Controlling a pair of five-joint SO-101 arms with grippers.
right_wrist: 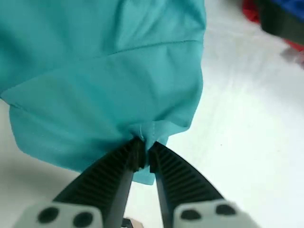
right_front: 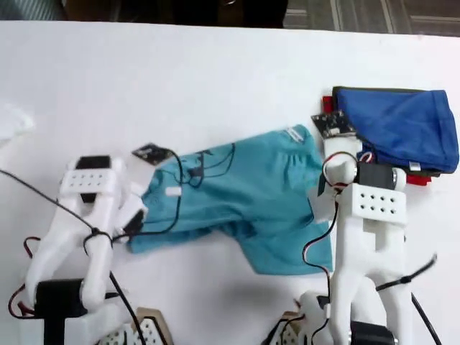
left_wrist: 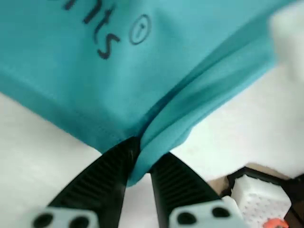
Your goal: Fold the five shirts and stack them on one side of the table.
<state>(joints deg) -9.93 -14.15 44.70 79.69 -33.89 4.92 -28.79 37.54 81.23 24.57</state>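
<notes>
Just beside the teal shirt (right_front: 251, 194) lies a stack of folded shirts (right_front: 402, 129).

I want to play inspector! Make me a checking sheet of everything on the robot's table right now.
Surface: white table, flat.
Job's things: teal shirt in the middle, rumpled, not folded; blue shirt folded on top of a stack at one side, red cloth peeking out beneath it.
Clutter: pale white thing at the table's edge; cannot tell what it is.
Grippers: left pincer shut on the teal shirt's edge; right pincer shut on another edge of it.
Cables: the left arm's black camera cable looping above the teal shirt.
Surroundings: dark area beyond the table's far edge.
</notes>
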